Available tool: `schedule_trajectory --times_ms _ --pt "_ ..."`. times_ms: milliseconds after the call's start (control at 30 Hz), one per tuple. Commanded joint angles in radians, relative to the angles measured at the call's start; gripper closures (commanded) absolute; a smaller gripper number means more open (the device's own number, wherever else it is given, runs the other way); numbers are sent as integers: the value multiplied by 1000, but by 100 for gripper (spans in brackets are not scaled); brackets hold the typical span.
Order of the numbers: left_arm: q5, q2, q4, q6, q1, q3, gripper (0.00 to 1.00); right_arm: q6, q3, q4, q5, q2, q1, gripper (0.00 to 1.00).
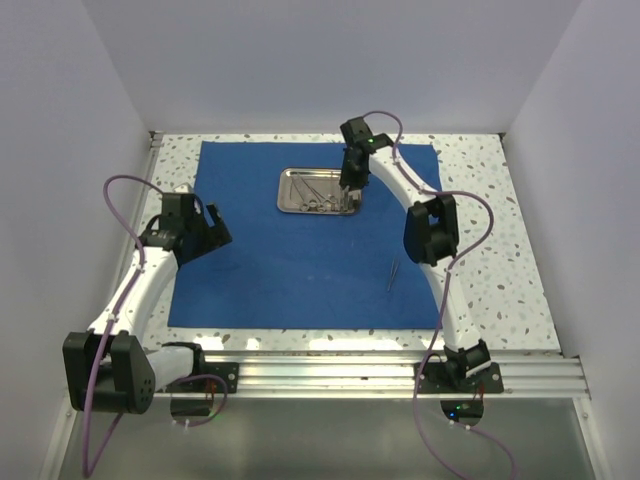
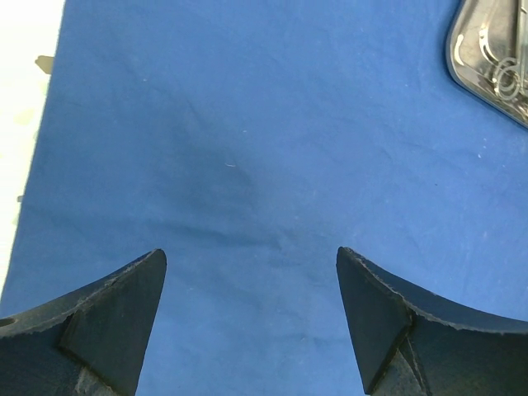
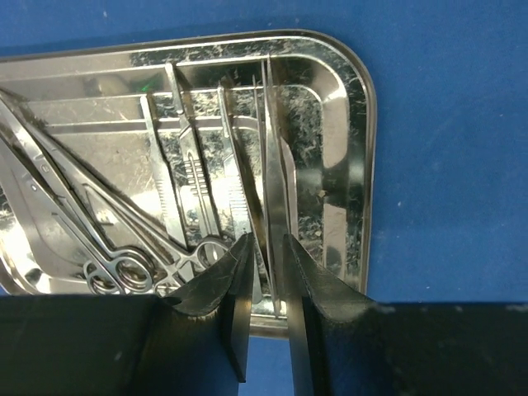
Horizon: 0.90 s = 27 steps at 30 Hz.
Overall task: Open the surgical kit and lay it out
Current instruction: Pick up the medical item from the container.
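Between the 2 fingers of the right gripper [image 3: 268,252] lies a thin silver pair of tweezers [image 3: 274,165], its near end flanked by both black pads inside the small shiny rectangular steel tray [image 3: 368,124]. Those fingers stand close together, but whether they already pinch the tweezers I cannot tell. Left of them in the tray lie several more thin silver instruments, among them ring-handled scissors or forceps [image 3: 124,268], so the tray is far from emptied.

Under and around both grippers the large royal-blue cloth wrap [image 1: 300,260] lies unfolded and flat on the speckled table [image 1: 480,230]; the opening step looks done. Nearer the arm bases than the right fingers, 1 slim silver instrument [image 1: 392,275] lies alone on the cloth, well apart from the tray. It seems to be the only piece laid out so far.

The left gripper [image 2: 252,256] hangs with its fingers wide apart and nothing between them, over bare cloth; the tray's corner shows beyond and to the right of them. What remains, by my judgement, is lifting the tweezers and each remaining instrument onto the cloth.
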Motion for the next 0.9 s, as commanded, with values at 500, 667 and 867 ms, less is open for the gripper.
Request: schedule_trajectory --times_ms 500,667,867 --pt "-94 -10 -21 16 2 23 11 36 129 27 60 108 -28 77" --pt "-103 0 -24 12 2 21 11 36 149 29 54 129 -28 74" --pt "-117 9 -25 19 3 24 11 42 155 44 40 143 -27 72"
